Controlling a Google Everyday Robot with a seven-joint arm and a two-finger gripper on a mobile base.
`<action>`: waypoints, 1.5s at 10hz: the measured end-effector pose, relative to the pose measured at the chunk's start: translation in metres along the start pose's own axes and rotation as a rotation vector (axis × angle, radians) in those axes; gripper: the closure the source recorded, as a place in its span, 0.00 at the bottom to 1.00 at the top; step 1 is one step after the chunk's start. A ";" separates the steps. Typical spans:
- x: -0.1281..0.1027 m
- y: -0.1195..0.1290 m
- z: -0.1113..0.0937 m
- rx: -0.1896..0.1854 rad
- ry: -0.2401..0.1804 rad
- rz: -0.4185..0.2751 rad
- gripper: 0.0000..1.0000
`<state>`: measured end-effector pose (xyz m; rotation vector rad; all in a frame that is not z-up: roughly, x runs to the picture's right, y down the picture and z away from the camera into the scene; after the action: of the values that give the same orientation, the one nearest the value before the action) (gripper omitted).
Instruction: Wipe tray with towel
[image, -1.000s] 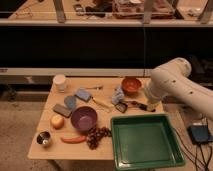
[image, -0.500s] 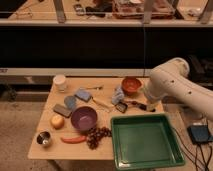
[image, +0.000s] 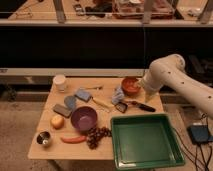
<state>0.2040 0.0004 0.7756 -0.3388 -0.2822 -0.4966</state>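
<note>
The green tray (image: 172, 156) lies at the table's front right corner with nothing in it. The towel (image: 119, 95), a small crumpled pale blue-grey cloth, lies on the table behind the tray, just left of an orange bowl (image: 131, 85). My white arm comes in from the right and bends down over the table's right end. My gripper (image: 148, 91) hangs at the arm's tip, right of the orange bowl and a short way right of the towel. It holds nothing and stands open.
A black-handled brush (image: 136, 105) lies between the towel and the tray. To the left are a purple bowl (image: 83, 118), grapes (image: 97, 135), a blue sponge (image: 83, 94), a dark grey block (image: 62, 110), an apple (image: 57, 121), a metal cup (image: 44, 138) and a white cup (image: 60, 82).
</note>
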 end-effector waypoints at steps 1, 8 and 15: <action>0.003 -0.012 0.006 0.007 -0.042 -0.026 0.35; -0.007 -0.044 0.022 0.050 -0.013 -0.130 0.35; -0.026 -0.070 0.057 0.018 0.077 -0.209 0.35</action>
<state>0.1361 -0.0243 0.8356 -0.2728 -0.2489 -0.7109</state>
